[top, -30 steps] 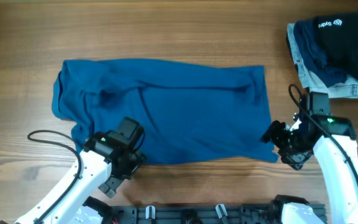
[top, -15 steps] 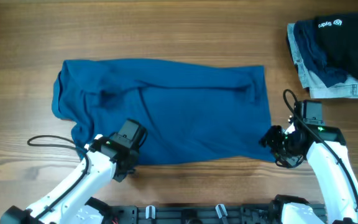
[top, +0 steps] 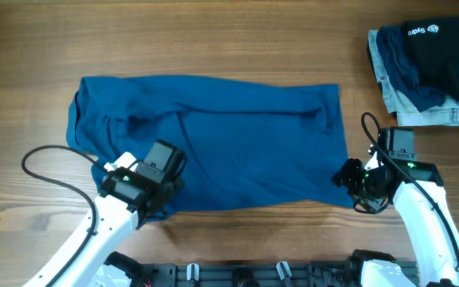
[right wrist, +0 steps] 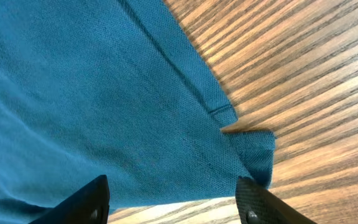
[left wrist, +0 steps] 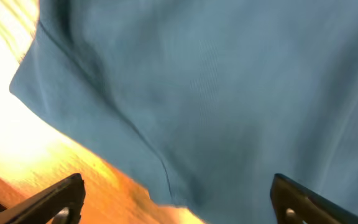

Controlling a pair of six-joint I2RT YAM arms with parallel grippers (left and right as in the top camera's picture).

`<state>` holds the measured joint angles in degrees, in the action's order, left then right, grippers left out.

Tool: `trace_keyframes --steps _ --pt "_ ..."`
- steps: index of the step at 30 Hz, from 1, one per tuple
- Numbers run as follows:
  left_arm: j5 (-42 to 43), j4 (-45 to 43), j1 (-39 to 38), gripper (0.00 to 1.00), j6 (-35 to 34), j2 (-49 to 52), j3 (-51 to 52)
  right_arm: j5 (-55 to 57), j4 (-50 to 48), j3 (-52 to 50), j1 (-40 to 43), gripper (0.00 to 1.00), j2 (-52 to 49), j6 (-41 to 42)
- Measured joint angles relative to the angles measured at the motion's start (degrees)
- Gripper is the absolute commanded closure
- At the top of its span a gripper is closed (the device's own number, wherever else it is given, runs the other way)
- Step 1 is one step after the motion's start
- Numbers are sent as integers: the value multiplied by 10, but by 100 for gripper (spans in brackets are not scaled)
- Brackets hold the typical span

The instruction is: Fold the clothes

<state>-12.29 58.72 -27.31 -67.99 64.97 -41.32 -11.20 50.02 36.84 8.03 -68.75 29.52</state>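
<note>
The clothes are one plain mid-blue garment [top: 213, 139], spread flat and wrinkly across the middle of the wooden table. My left gripper [top: 159, 209] is open over its front left edge; the left wrist view shows blue fabric [left wrist: 216, 87] and bare wood between the open fingers [left wrist: 178, 202]. My right gripper [top: 346, 177] is open at the front right corner; the right wrist view shows that corner [right wrist: 253, 149] and its hem between the open fingers [right wrist: 179, 199]. Neither gripper holds anything.
A dark navy garment with a white logo [top: 437, 48] lies on a pale denim piece [top: 429, 113] at the back right corner. A black cable [top: 50, 163] loops from the left arm over the wood. A black rail [top: 277, 273] runs along the front edge.
My left gripper has moved toward the back, over the garment's front edge, and its cable has looped wider. My right gripper has edged left onto the garment's corner.
</note>
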Motion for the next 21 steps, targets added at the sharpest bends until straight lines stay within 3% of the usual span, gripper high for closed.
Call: trace_keyframes --steps 8,11,13,21 --pt "88 -7 0 31 -103 8 118 0 -13 0 0 33 0 -27" --pt "94 -78 0 42 -132 9 161 0 -13 0 0 33 0 -29" --pt "85 -130 0 43 -140 8 167 0 -14 0 0 32 0 -29" --pt "10 -153 0 43 -147 21 164 -4 -19 0 0 32 0 -29"
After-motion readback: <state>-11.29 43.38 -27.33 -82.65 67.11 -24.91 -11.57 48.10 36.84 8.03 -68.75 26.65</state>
